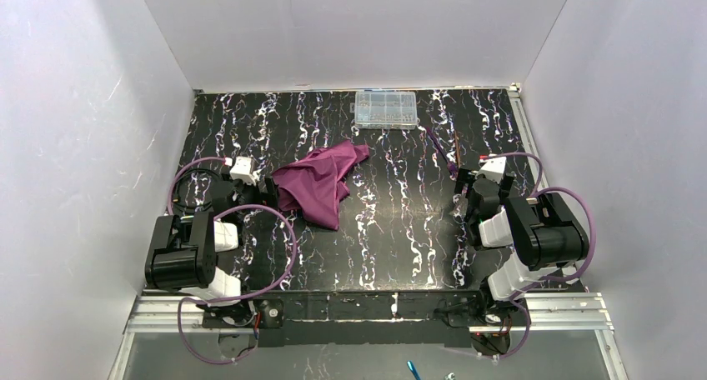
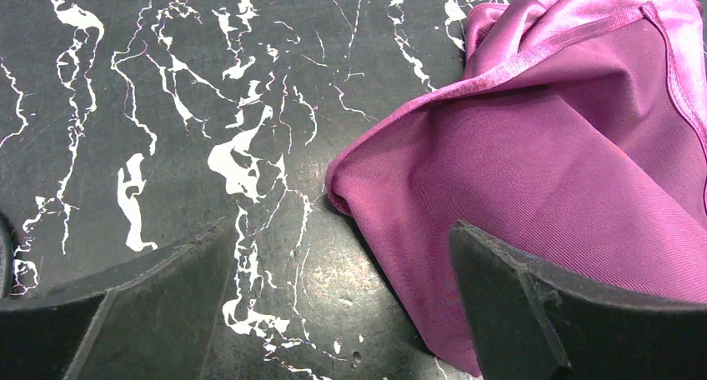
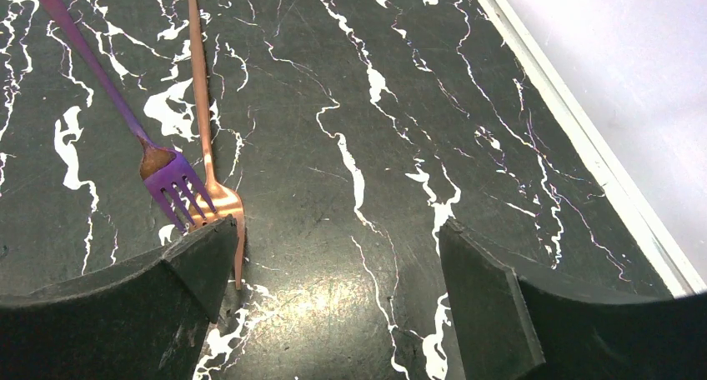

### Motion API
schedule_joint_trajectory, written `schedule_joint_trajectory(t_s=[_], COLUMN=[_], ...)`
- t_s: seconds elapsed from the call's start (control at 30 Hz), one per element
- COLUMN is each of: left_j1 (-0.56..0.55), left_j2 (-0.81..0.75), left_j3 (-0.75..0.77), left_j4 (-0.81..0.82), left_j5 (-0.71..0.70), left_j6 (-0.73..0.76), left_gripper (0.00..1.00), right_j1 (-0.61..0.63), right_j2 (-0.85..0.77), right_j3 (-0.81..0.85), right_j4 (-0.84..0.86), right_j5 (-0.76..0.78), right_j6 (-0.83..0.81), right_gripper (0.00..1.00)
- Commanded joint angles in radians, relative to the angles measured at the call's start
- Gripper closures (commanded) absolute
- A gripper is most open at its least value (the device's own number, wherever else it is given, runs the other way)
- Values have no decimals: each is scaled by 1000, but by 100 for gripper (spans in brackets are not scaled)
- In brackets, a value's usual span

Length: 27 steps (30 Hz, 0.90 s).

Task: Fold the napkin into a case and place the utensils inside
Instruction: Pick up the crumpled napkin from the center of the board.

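The plum-purple napkin [image 1: 317,180] lies crumpled in a loose heap left of the table's middle. My left gripper [image 1: 265,190] stands open at its left edge. In the left wrist view the napkin [image 2: 542,163] fills the right side, its folded corner lies between my open fingers [image 2: 340,234], and the right fingertip [image 2: 500,288] sits over the cloth. Both utensils are forks, one purple [image 3: 108,88] and one copper [image 3: 200,88], lying side by side, tines toward my open right gripper [image 3: 338,230]. Its left fingertip [image 3: 196,263] covers the tine tips. Seen from above, the forks [image 1: 446,151] lie just beyond the right gripper [image 1: 464,188].
A clear plastic compartment box [image 1: 385,109] sits at the back of the black marbled table [image 1: 392,222]. White walls enclose the table on three sides. A pale rail [image 3: 575,122] runs along the table's right edge, close to the right gripper.
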Motion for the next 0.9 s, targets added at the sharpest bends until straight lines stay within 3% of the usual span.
schedule_joint_trajectory(t_s=[0.0,0.33,0.43,0.5,0.57,0.6,0.67,0.73,0.77,0.8,0.87], left_j1=[-5,-5,-3,15,21,23,28,29,29,29,29], left_j2=[-9,-6,-40,-105,-134,-128,-94,-19,17,56,123], left_j3=[20,22,44,129,309,390,555,752,830,913,1041], left_j4=[11,11,-51,-258,-581,-730,-973,-1263,-1367,-1465,-1607], left_j5=[-9,-11,-98,-82,-45,-19,62,171,198,224,262], left_j6=[11,12,-37,-57,-33,-22,11,42,47,57,71], left_gripper=[2,2,2,2,2,2,2,2,2,2,2], right_j1=[3,3,9,43,46,46,45,37,9,-39,-51], right_j2=[-1,2,-54,-161,-252,-292,-343,-364,-375,-366,-297], right_j3=[0,6,24,133,244,299,363,405,447,472,544], right_j4=[37,27,-34,-297,-520,-620,-657,-664,-766,-752,-710], right_j5=[7,6,15,87,145,106,-50,-42,-36,-254,-515], right_j6=[-2,-2,-7,-10,114,135,126,385,578,654,609], right_gripper=[1,1,1,1,1,1,1,1,1,1,1])
